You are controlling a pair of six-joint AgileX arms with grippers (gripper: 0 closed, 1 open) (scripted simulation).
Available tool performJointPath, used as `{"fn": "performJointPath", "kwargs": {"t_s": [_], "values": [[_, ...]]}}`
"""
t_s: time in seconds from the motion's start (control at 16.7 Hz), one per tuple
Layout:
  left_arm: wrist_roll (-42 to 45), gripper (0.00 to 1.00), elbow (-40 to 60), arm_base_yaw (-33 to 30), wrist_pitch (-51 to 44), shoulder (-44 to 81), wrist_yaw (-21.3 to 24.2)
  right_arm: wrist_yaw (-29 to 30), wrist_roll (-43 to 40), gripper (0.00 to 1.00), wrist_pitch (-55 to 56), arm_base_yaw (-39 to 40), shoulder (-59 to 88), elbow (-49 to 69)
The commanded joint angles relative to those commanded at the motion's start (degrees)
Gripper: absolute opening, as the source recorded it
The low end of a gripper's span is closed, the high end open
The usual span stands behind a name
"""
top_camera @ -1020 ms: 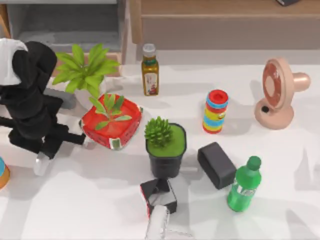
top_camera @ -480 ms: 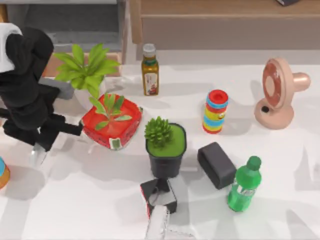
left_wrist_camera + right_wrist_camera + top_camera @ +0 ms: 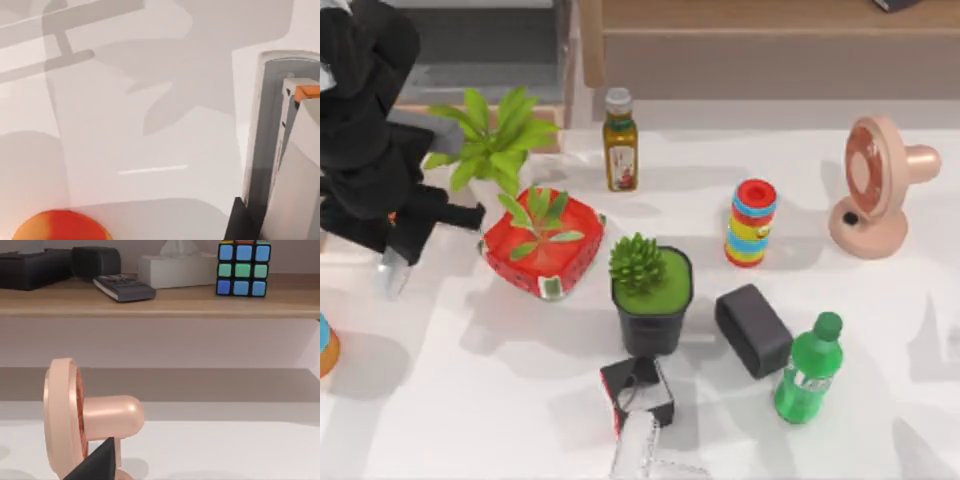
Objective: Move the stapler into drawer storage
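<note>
Pinching the stapler (image 3: 393, 270), the left claw (image 3: 398, 262) hangs at the table's (image 3: 520, 400) left, near the drawer storage (image 3: 480, 60).

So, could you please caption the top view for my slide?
Left gripper carries the white stapler toward the drawer storage.

Setting: rendered home/office mock-up | white surface (image 3: 500, 400) cluttered with potted plants (image 3: 650, 290), desk fan (image 3: 875, 185), bottles | wooden shelf (image 3: 160, 302) holds tissue box (image 3: 177, 267), puzzle cube (image 3: 243, 267), remote (image 3: 124, 287)
</note>
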Motion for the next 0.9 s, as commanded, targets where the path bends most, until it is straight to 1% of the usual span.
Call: {"fn": "performJointPath", "kwargs": {"t_s": [0.18,0.36,0.66,0.9], "values": [[-0.95,0.0,9.29,1.44,-4.81,-0.2,0.01,0.0,0.0,1.0,0.0,0.0,0.0,0.0],[-1.38,0.0,20.84,4.39,-8.97,2.45,0.29,0.0,0.0,1.0,0.0,0.0,0.0,0.0],[0.06,0.0,40.83,13.81,-14.5,13.44,0.83,0.0,0.0,1.0,0.0,0.0,0.0,0.0],[3.83,0.0,55.57,22.77,-17.91,25.41,1.47,0.0,0.0,1.0,0.0,0.0,0.0,0.0]]}}
